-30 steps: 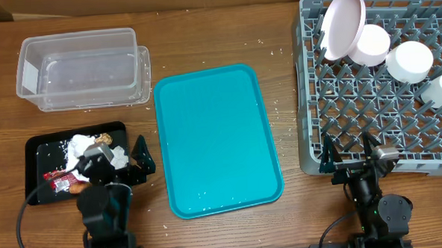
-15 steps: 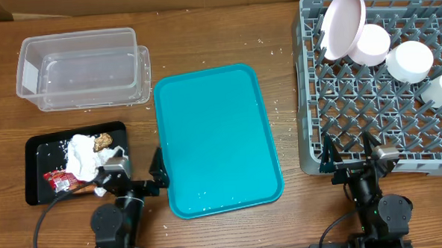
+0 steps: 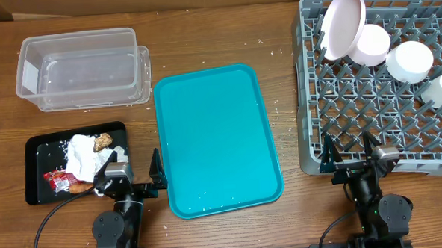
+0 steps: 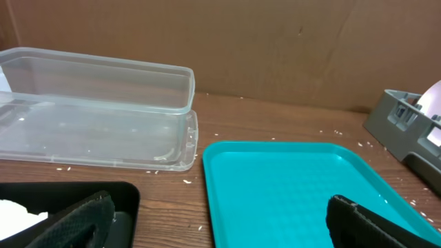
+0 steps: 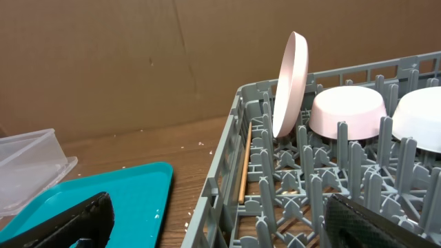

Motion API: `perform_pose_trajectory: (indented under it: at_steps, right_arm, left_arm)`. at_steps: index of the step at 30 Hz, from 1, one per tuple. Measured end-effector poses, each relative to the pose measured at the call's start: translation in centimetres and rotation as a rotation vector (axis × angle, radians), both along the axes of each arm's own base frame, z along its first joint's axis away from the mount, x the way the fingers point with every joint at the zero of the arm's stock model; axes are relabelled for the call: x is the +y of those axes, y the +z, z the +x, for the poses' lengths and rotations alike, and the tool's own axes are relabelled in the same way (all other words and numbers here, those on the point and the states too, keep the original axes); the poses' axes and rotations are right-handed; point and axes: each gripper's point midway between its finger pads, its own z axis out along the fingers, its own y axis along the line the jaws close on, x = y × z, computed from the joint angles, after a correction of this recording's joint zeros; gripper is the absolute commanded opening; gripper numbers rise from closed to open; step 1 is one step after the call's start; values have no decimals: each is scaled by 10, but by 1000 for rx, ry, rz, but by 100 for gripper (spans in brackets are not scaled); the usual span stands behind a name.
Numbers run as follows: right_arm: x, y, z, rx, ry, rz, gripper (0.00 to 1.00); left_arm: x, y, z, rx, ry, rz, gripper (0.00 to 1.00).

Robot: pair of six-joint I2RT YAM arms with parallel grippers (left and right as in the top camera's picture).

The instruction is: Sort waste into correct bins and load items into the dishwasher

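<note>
The black tray [image 3: 37,151] at the front left holds white napkins [image 3: 80,152], a brown food bit [image 3: 101,140], a red wrapper [image 3: 57,178] and an orange carrot [image 3: 78,187]. The grey dish rack [image 3: 378,124] at the right holds a pink plate [image 3: 341,23] on edge, white bowls [image 3: 371,44] and a cup [image 3: 440,88]. A wooden stick [image 5: 244,162] leans inside the rack's left wall. My left gripper [image 3: 130,173] is open and empty between the black tray and the teal tray [image 3: 214,132]. My right gripper [image 3: 351,154] is open and empty at the rack's front edge.
A clear plastic container [image 3: 80,66] with its lid stands at the back left. White crumbs lie scattered on the wooden table [image 3: 286,84]. In the left wrist view the teal tray [image 4: 296,186] lies ahead, the container [image 4: 96,103] to the left of it.
My left gripper has shifted slightly right from over the black tray to its right edge beside the teal tray, empty. The right arm has not moved.
</note>
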Motion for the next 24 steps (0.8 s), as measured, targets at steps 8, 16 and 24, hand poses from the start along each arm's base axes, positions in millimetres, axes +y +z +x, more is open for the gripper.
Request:
perform_pose_trajectory:
  at_steps: [8, 16, 24]
  right_arm:
    - [0, 0, 0, 0, 0, 0, 100]
    - [0, 0, 0, 0, 0, 0, 100]
    - [0, 0, 0, 0, 1, 0, 100]
  left_arm:
    - [1, -9, 2, 39, 5, 16, 100]
    - [1, -10, 2, 41, 5, 20, 100]
    - [1, -10, 2, 41, 5, 20, 100]
